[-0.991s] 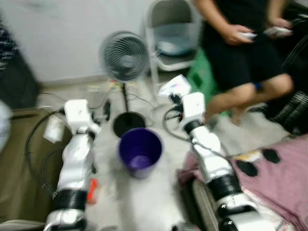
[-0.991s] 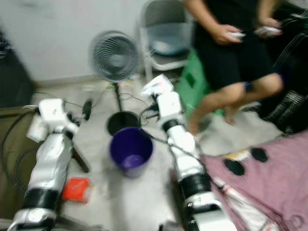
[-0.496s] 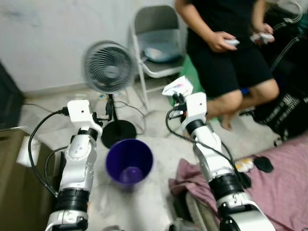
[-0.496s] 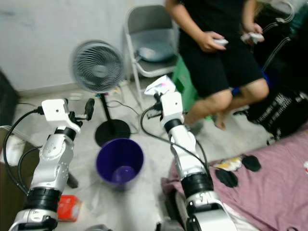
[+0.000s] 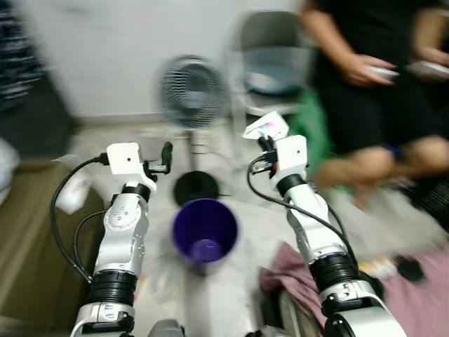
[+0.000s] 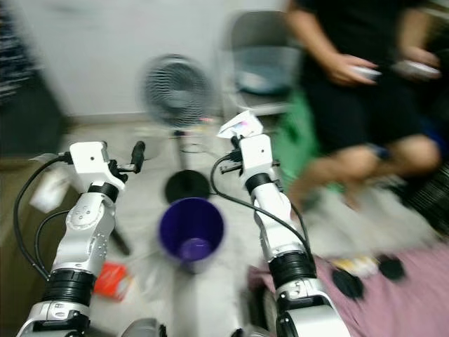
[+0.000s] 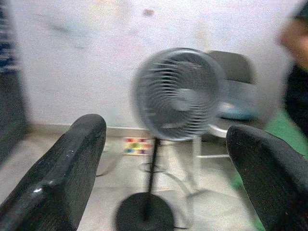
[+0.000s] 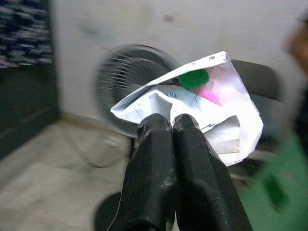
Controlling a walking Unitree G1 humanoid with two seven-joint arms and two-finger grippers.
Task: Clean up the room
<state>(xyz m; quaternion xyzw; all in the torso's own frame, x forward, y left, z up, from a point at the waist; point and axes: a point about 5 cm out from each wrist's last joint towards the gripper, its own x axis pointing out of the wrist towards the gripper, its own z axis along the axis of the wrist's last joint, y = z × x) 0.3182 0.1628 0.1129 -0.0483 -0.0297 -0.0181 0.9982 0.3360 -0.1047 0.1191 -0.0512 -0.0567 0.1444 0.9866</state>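
A purple bin stands on the pale floor between my two arms. My right gripper is shut on a crumpled white paper wrapper with green and pink print, seen also as the wrapper held up behind and right of the bin. My left gripper is open and empty, raised left of the bin, with its fingers pointing toward the fan. The views are blurred.
A grey pedestal fan with a round black base stands just behind the bin. A folding chair and a person holding controllers are at the back right. A red packet lies on the floor left. Pink bedding lies right.
The whole picture has shifted right and blurred, so the camera has moved. Both arms hold the same pose, and the right gripper keeps the wrapper.
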